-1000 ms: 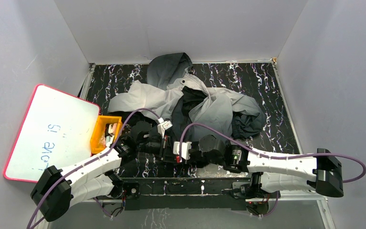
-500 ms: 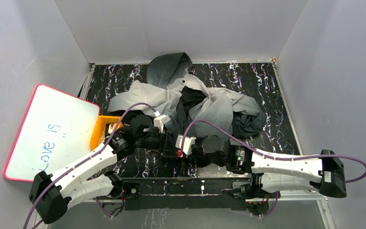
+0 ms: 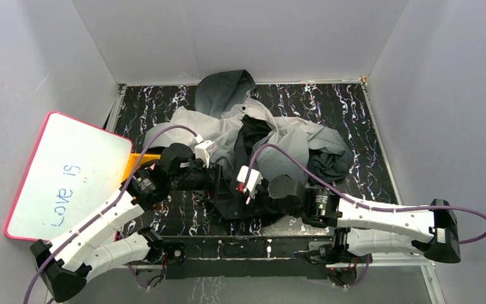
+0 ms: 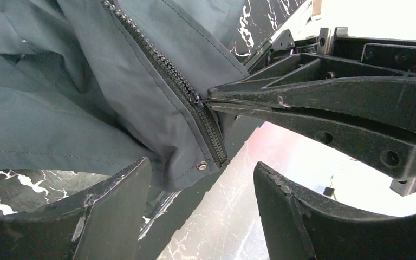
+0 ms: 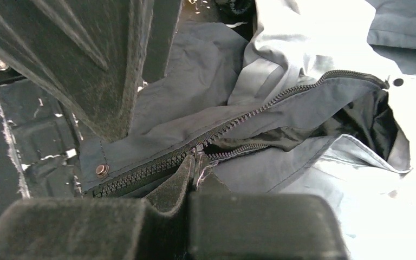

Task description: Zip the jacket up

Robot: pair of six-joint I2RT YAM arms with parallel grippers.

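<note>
The jacket (image 3: 291, 142) lies crumpled in the middle of the table, pale grey with dark lining. Its zipper (image 4: 162, 65) ends at a hem corner with a metal snap (image 4: 201, 166). My right gripper (image 5: 197, 161) is shut on the zipper pull, with closed teeth (image 5: 151, 168) below it and the two sides split apart above. In the left wrist view the right gripper (image 4: 210, 101) reaches in from the right onto the slider. My left gripper (image 4: 201, 176) is open just below the hem corner, holding nothing. From above, the left gripper (image 3: 218, 187) and right gripper (image 3: 243, 196) meet at the jacket's near edge.
A pink-rimmed whiteboard (image 3: 69, 177) leans at the left. An orange bin (image 3: 138, 163) beside it is mostly hidden by my left arm. Purple cables loop over both arms. Grey walls close in the black marbled table (image 3: 342, 107) on three sides.
My left gripper has opened and let go of the jacket's hem corner, and its arm has drawn back to the upper left. The right gripper stays shut on the zipper pull.
</note>
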